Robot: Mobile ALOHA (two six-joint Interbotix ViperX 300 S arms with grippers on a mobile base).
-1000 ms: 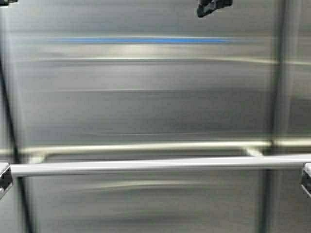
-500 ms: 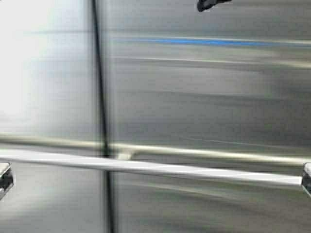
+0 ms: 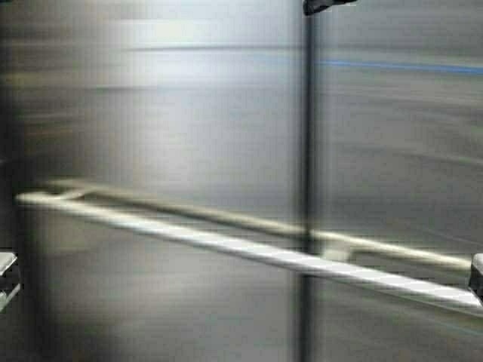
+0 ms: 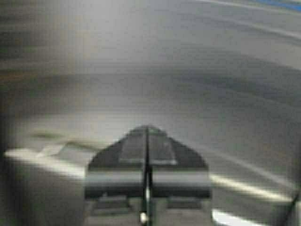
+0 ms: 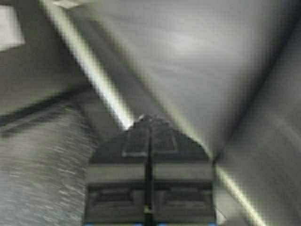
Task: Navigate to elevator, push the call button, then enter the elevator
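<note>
Inside the elevator [image 3: 189,121]: steel wall panels filling the view ahead, handrail [image 3: 249,249] slanting from far left to near right. Left gripper [image 4: 147,129] closed, empty. Right gripper [image 5: 149,117] closed, empty.

Left gripper [image 4: 147,129] and right gripper [image 5: 149,117], jaws closed (both empty).
</note>
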